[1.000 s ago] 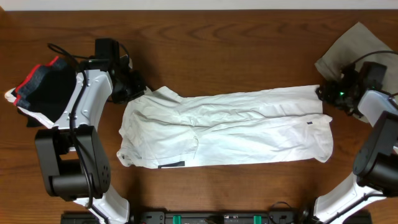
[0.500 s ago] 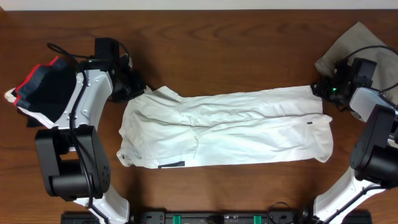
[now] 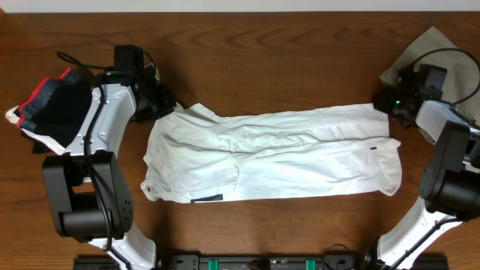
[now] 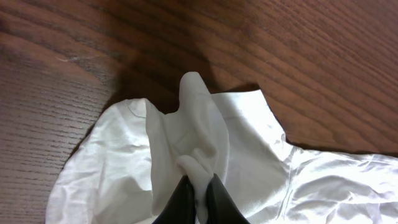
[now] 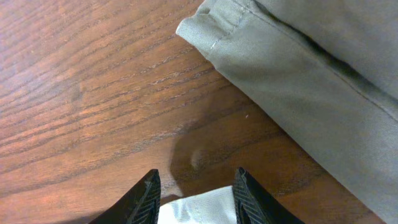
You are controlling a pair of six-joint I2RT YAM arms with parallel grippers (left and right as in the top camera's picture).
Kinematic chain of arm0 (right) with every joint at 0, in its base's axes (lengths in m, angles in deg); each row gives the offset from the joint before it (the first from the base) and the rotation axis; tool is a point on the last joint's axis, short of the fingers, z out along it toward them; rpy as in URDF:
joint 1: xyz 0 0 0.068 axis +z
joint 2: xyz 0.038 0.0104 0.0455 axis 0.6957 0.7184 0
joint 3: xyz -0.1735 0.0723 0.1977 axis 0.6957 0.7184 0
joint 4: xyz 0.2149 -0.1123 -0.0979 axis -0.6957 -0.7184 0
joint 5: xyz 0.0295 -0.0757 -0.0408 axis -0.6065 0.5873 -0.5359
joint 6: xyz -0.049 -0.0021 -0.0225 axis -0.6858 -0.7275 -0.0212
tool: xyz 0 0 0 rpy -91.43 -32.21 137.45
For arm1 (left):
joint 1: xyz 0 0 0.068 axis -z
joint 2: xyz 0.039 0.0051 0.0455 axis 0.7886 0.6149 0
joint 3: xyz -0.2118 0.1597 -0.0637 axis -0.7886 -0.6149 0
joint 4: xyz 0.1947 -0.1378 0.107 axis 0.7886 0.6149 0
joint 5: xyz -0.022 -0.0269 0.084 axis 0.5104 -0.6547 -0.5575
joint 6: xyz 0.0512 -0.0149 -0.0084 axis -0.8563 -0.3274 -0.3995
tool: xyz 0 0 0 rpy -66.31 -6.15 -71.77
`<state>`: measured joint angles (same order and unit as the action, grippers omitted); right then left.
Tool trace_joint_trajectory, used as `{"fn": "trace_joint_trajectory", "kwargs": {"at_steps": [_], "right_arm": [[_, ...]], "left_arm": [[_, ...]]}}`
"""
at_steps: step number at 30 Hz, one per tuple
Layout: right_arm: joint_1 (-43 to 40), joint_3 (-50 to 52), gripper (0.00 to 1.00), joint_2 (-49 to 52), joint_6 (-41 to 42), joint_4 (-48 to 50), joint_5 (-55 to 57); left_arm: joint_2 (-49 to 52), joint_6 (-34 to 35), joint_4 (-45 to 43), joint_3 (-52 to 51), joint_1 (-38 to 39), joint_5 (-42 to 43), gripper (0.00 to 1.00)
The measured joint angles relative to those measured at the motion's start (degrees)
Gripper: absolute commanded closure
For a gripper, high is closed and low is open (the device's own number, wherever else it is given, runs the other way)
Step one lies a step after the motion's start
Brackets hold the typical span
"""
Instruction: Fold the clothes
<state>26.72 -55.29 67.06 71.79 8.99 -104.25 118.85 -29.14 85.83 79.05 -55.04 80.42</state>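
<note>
Left end effector (image 4: 198,198) clamped on shirt (image 3: 285,154) fold; right end effector (image 5: 194,183) apart, straddling shirt corner near khaki garment (image 5: 323,81) on desk (image 5: 74,93).

The counter (image 5: 74,74) is brown wood, grainy, a little shiny. The shirt (image 3: 300,150) is thin white matt cloth, wrinkled. The khaki garment (image 5: 323,81) beyond the right claw (image 5: 196,179) is thicker matt cloth.

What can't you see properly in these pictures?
- Overhead: the left claw hides under the left arm. Only the left wrist view shows it pinching the white garment.
- Overhead: the grey-khaki garment runs off the right edge, partly behind the right arm.
- Right wrist: the white corner inside the right claw is cut by the bottom edge, so touching is unclear.
- Overhead: the black red-edged clothes lie partly under the left arm.
</note>
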Motion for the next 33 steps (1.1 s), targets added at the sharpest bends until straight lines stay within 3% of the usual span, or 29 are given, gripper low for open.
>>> {"fn": "trace_joint_trajectory", "kwargs": {"at_steps": [10,21,24,33], "right_arm": [[0.76,-1.36,0.57,-0.17,-0.13,-4.39,3.58],[0.72,-1.51,0.82,-0.31,-0.15,-6.32,6.64],[0.70,-1.51,0.97,-0.42,-0.09,-6.75,7.58],[0.63,-1.51,0.99,-0.46,0.24,-7.23,7.56]], "left_arm": [[0.00,0.00,0.00,0.00,0.00,0.00,0.94],[0.00,0.00,0.02,0.00,0.00,0.00,0.94],[0.00,0.00,0.02,0.00,0.00,0.00,0.94],[0.00,0.00,0.00,0.00,0.00,0.00,0.94]]}}
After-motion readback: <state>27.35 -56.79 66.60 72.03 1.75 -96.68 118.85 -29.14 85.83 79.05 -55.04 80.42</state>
